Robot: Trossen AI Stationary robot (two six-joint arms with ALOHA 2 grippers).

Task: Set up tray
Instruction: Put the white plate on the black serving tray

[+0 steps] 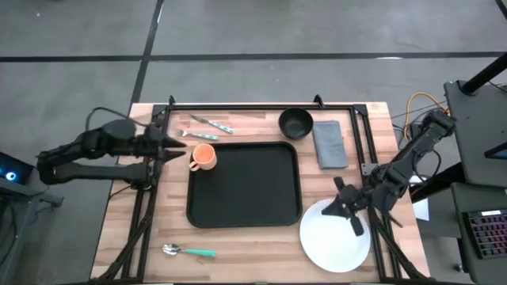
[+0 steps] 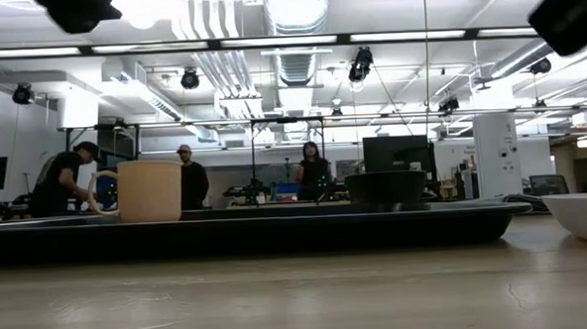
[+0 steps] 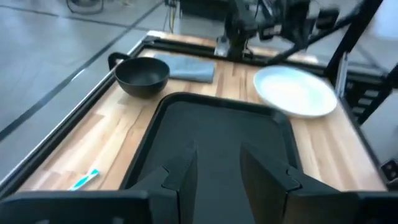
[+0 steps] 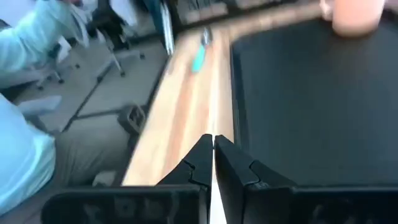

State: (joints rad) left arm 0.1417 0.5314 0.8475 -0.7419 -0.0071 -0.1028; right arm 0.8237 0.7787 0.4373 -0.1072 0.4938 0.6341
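Looking down, you've got the black tray (image 1: 244, 184) mid-table, your left gripper (image 1: 176, 145) spread open near the orange mug (image 1: 203, 157), and your right gripper (image 1: 341, 207) pinched together over the white plate (image 1: 335, 236).

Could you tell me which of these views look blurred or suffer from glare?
High view: evenly lit and sharp, the tray and white plate clear. Low view: bright ceiling lights glare, the near tabletop is soft. Left wrist view: slightly soft, the black bowl still readable. Right wrist view: heavily smeared, the orange cup only a blob.
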